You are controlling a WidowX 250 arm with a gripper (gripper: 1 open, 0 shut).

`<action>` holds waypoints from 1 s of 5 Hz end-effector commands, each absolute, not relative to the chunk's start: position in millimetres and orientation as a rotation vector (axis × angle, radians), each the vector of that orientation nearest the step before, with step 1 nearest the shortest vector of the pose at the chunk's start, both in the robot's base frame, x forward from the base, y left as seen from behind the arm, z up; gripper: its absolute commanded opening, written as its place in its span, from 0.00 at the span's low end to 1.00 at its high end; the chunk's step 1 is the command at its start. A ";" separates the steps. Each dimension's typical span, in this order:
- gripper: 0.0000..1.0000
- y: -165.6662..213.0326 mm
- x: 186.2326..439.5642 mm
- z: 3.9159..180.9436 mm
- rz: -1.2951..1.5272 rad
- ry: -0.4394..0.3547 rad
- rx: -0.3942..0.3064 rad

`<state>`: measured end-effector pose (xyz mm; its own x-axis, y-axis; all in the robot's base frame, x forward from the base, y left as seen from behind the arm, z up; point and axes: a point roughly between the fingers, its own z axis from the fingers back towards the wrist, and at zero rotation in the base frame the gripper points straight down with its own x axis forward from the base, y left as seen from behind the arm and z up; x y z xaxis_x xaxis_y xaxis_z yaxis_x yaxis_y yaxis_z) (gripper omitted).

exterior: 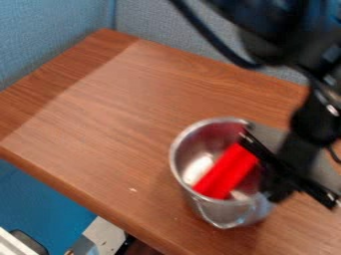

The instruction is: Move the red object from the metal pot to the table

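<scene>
The metal pot [202,199] stands on the brown table [107,100] near its front right edge. Inside it the red object [226,172] lies slanted, its upper end toward the pot's right rim. My gripper [288,171] comes down from above at that right rim, blurred by motion. Its fingers are shut and seem to clamp the rim right beside the red object's upper end. The arm hides the rim's far right part.
The table's front edge [80,189] runs close below the pot, with blue floor beyond it. A blue wall [54,30] rises behind the table's left side.
</scene>
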<state>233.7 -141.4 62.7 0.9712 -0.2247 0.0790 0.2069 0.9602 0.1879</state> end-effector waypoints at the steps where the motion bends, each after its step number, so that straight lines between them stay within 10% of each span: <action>1: 0.00 -111.1 244.0 78.0 -0.146 -0.135 0.153; 5: 0.00 -44.5 245.8 64.2 -0.013 -0.081 0.179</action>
<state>242.7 -50.5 56.9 0.9982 -0.0373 0.0459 0.0285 0.9834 0.1792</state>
